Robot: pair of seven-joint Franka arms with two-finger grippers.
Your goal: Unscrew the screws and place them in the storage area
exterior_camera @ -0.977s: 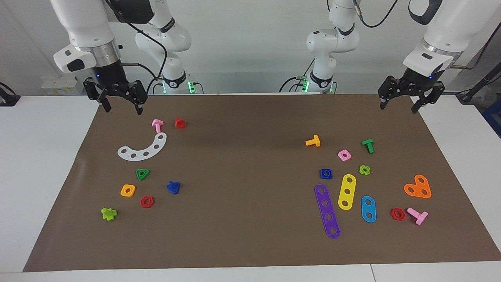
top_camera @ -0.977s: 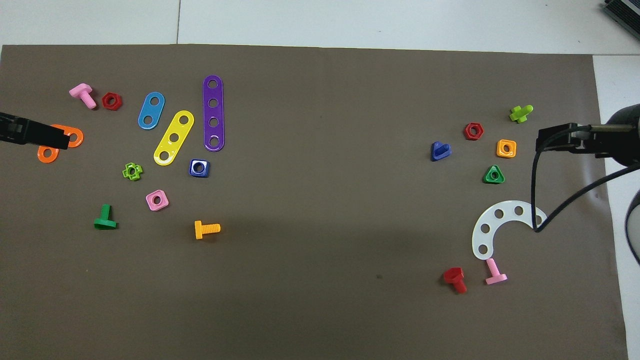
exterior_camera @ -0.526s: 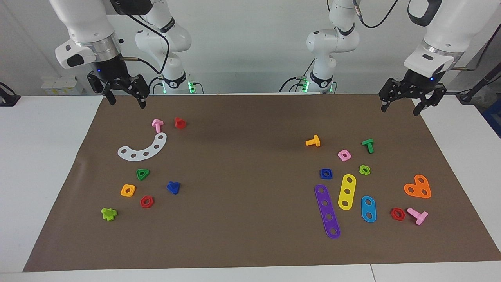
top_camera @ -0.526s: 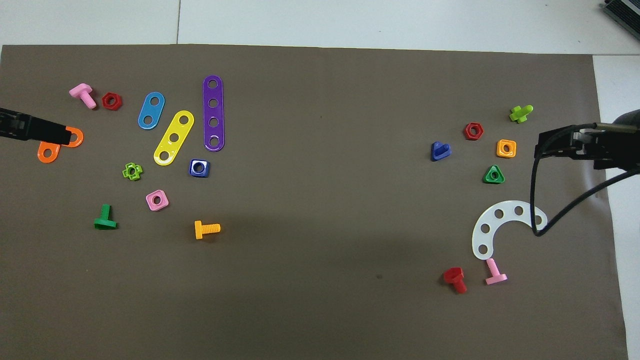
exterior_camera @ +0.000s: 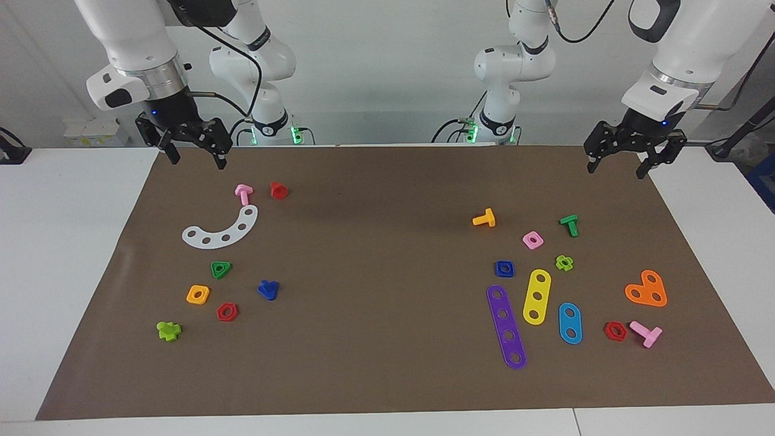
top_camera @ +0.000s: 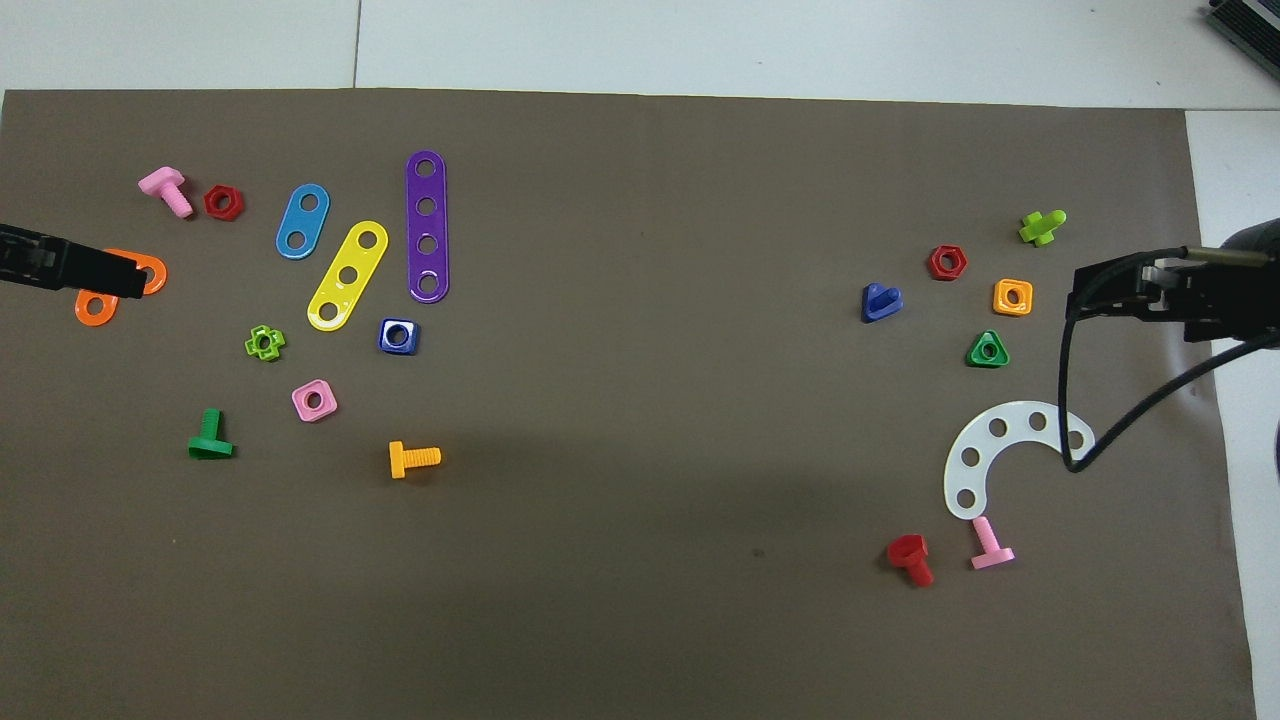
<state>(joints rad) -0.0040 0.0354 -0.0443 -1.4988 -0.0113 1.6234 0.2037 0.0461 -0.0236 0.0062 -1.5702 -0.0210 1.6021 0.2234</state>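
**Two grippers raised, blue bolt lying free on the mat**

Both grippers hang in the air with nothing between their fingers. The right gripper [exterior_camera: 192, 154] is roughly over the middle of the mat's side at the right arm's end, its fingers spread apart. The left gripper [exterior_camera: 617, 162] is over the matching place at the left arm's end, fingers likewise spread and empty.

The dark-blue bolt [exterior_camera: 268, 289] with the triangular head lies alone on the brown paper mat [exterior_camera: 375, 254], toward the right arm's end. It touches no other piece. Near it sit a red hex nut [exterior_camera: 227, 312], an orange square nut [exterior_camera: 198, 294] and a green triangular nut [exterior_camera: 221, 269]; a lime cross-shaped bolt [exterior_camera: 168, 330] lies farther from the robots than these. The white curved strip [exterior_camera: 221, 231] is nearer to the robots than the blue bolt, with a pink bolt [exterior_camera: 243, 194] and a red bolt [exterior_camera: 278, 190] just beside its end.
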